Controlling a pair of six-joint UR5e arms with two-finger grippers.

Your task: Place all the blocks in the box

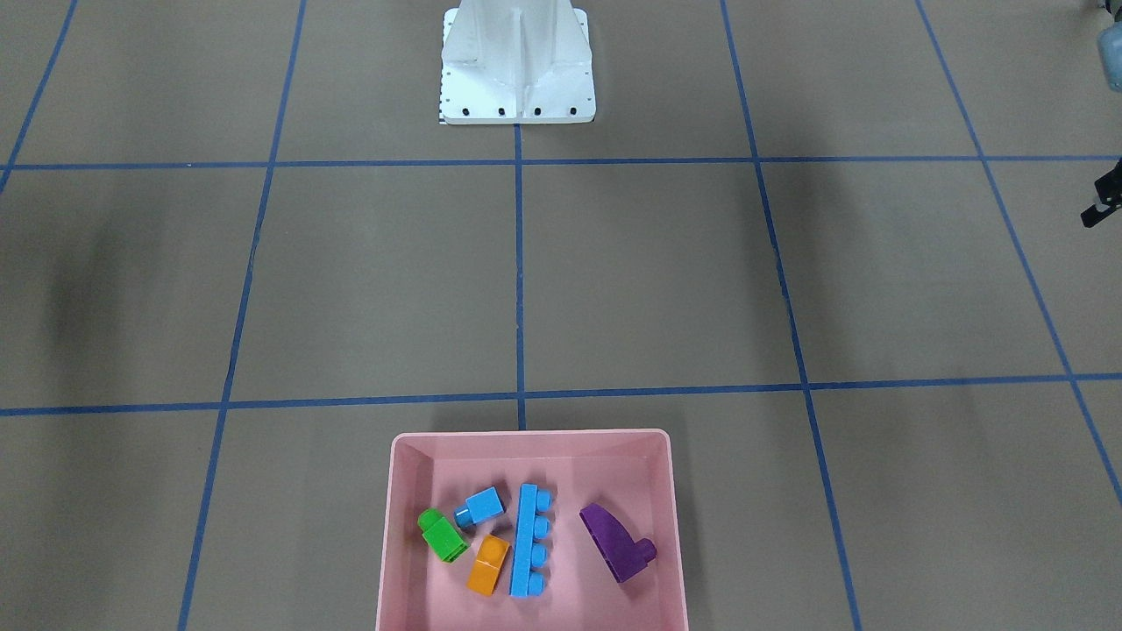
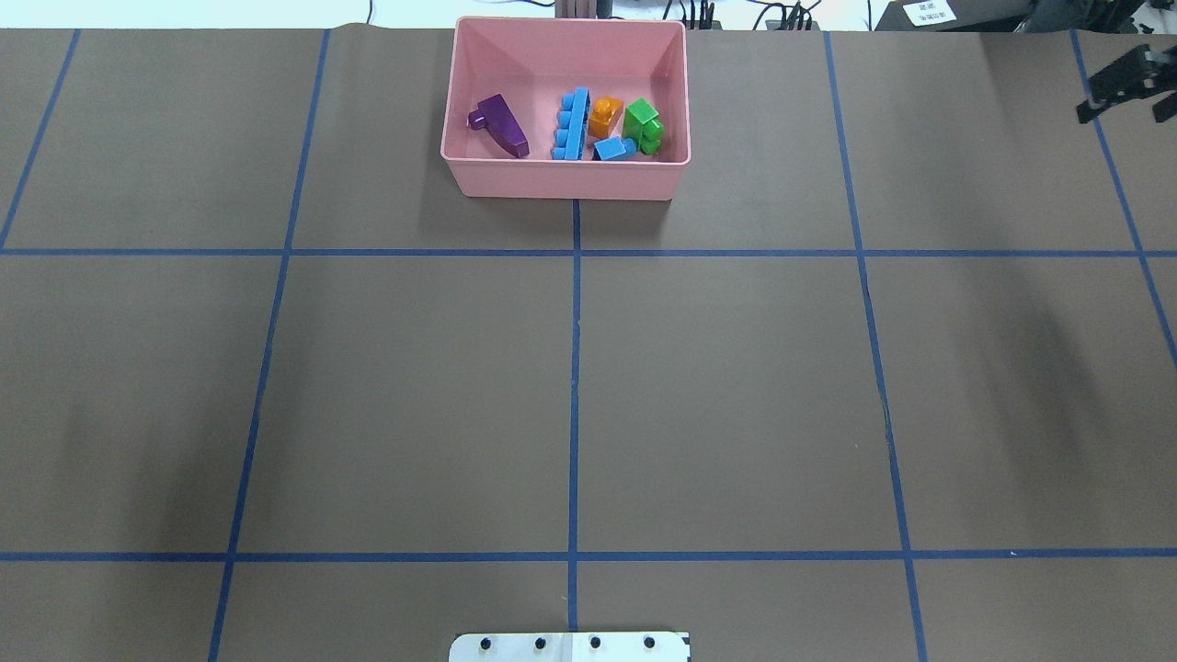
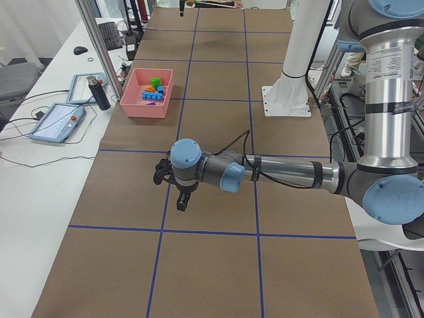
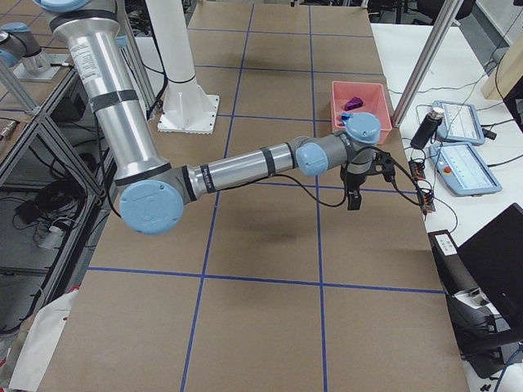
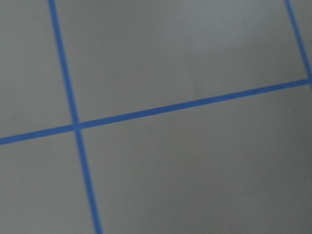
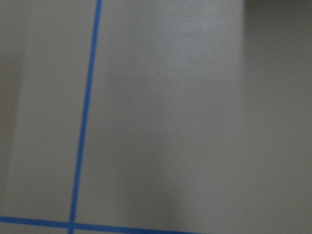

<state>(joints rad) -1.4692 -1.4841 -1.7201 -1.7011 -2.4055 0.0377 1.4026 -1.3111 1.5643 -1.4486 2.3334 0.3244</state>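
We find five blocks (image 1: 530, 541) inside the box (image 1: 526, 436), well apart from both grippers. The right gripper (image 2: 1122, 110) is spread; so is the left gripper (image 3: 172, 192).

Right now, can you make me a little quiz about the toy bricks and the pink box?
1. How many bricks lie inside the pink box?
2. True or false: the purple brick touches the long blue brick.
3. Which colour shows up on two bricks? A green, B blue, C orange.
Key: 1. Five: the purple brick, the long blue brick, the small blue brick, the orange brick and the green brick. 2. False; bare pink floor shows between them. 3. B.
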